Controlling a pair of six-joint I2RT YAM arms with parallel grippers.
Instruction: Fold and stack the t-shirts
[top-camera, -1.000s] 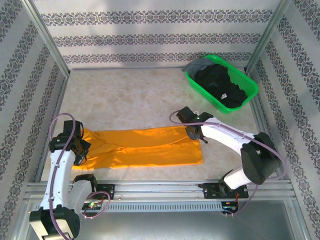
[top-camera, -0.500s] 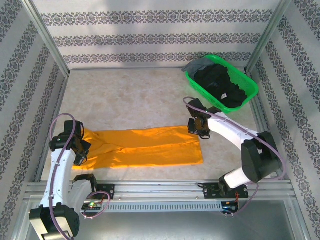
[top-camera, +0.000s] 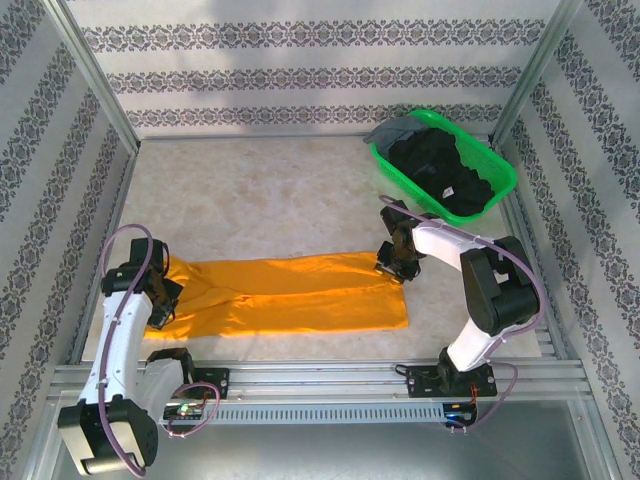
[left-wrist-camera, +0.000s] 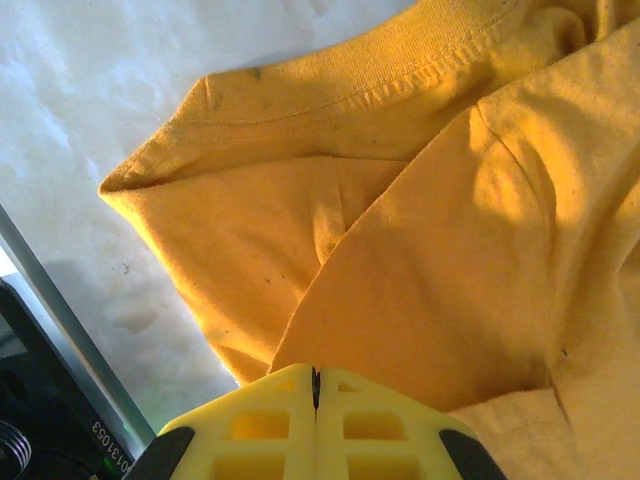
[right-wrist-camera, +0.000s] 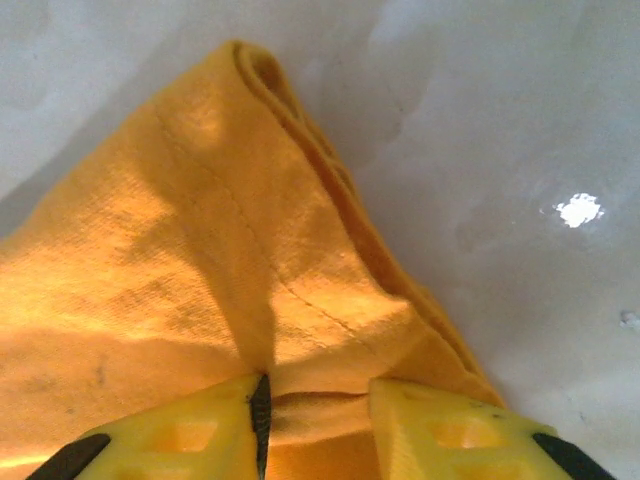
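Observation:
The orange-yellow t-shirt lies folded into a long band across the near table. My left gripper sits at its left, collar end, shut, and the orange cloth lies below its closed jaws. My right gripper is down on the shirt's far right corner. Its jaws stand partly apart, with a small ridge of orange cloth bunched between them. Black and dark grey t-shirts are heaped in the basket.
The green plastic basket stands at the back right, close behind my right arm. Patterned walls and metal posts enclose the table. A metal rail runs along the near edge. Bare tabletop spreads behind the shirt.
My right gripper came down on the shirt's far right corner, its jaws narrowing and widening again. The left gripper stayed put.

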